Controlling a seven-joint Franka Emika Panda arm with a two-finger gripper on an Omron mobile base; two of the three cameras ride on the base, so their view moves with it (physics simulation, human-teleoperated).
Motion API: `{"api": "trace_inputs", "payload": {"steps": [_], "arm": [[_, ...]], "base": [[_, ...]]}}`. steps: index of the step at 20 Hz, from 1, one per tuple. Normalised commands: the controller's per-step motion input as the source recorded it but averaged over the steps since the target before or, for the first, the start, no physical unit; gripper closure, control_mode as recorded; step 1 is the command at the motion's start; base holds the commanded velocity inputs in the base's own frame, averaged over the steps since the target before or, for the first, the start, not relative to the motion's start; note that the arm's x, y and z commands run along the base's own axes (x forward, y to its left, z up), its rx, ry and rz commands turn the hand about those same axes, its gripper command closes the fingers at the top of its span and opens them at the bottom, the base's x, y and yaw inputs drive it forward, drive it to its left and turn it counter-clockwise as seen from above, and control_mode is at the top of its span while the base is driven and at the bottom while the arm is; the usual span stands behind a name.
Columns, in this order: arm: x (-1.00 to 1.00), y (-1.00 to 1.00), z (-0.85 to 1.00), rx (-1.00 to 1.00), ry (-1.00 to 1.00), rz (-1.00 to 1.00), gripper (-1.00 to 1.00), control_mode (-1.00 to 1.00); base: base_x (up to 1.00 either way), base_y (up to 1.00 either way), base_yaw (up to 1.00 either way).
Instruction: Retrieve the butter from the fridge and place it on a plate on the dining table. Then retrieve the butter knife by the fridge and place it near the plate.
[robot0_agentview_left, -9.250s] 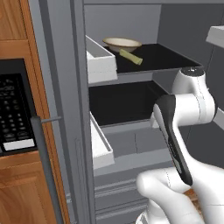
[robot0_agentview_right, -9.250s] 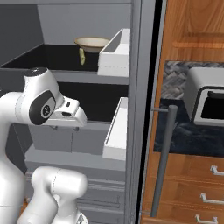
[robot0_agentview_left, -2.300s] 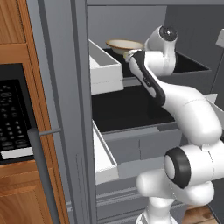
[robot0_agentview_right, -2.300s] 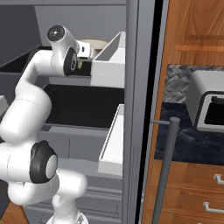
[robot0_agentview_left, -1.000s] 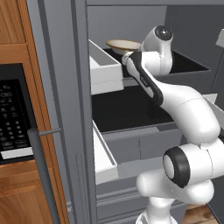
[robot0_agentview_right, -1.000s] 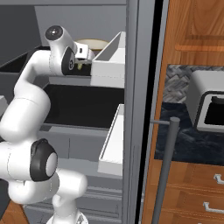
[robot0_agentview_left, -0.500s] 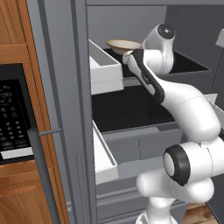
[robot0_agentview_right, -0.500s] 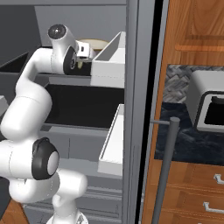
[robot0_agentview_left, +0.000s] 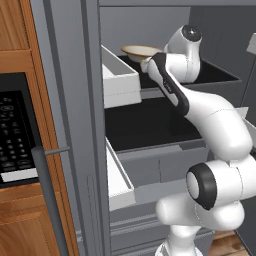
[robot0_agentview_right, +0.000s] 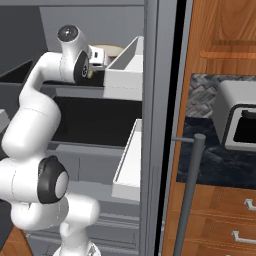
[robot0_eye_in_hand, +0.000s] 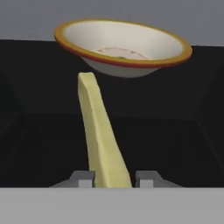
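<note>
My hand (robot0_eye_in_hand: 113, 178) has squeezed shut on the butter (robot0_eye_in_hand: 99, 140), with a finger touching each side, on the fridge (robot0_agentview_left: 75, 125) shelf, in front of the bowl (robot0_eye_in_hand: 122, 46)

A shallow beige bowl (robot0_eye_in_hand: 124, 47) sits upright — microwave (robot0_agentview_left: 15, 130) set in wood cabinetry.

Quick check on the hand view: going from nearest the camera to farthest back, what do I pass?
gripper with its fingertips on either side of the butter's near end → butter stretching away along the dark fridge shelf → beige bowl past its far end → grey back wall of the fridge.
</note>
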Motion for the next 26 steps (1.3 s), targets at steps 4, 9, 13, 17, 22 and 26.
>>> {"api": "trace_inputs", "payload": {"steps": [4, 9, 13, 17, 22, 26], "arm": [[-0.06, 0.03, 0.0, 0.0, 0.04, 0.0, 1.0, -1.0], [-0.25, 0.15, 0.0, 0.0, 0.01, 0.0, 1.0, -1.0], [-0.58, 0.07, 0.0, 0.0, -0.01, 0.0, 1.0, -1.0], [-0.68, 0.0, 0.0, 0.0, -0.07, 0.0, 1.0, -1.0], [-0.73, 0.0, 0.03, 0.0, -0.14, 0.0, 1.0, -1.0], [-0.78, 0.0, 0.05, 0.0, -0.1, 0.0, 1.0, -1.0]], "base": [[0.0, 0.0, 0.0], [0.0, 0.0, 0.0], [0.0, 0.0, 0.0], [0.0, 0.0, 0.0], [0.0, 0.0, 0.0], [0.0, 0.0, 0.0]]}}
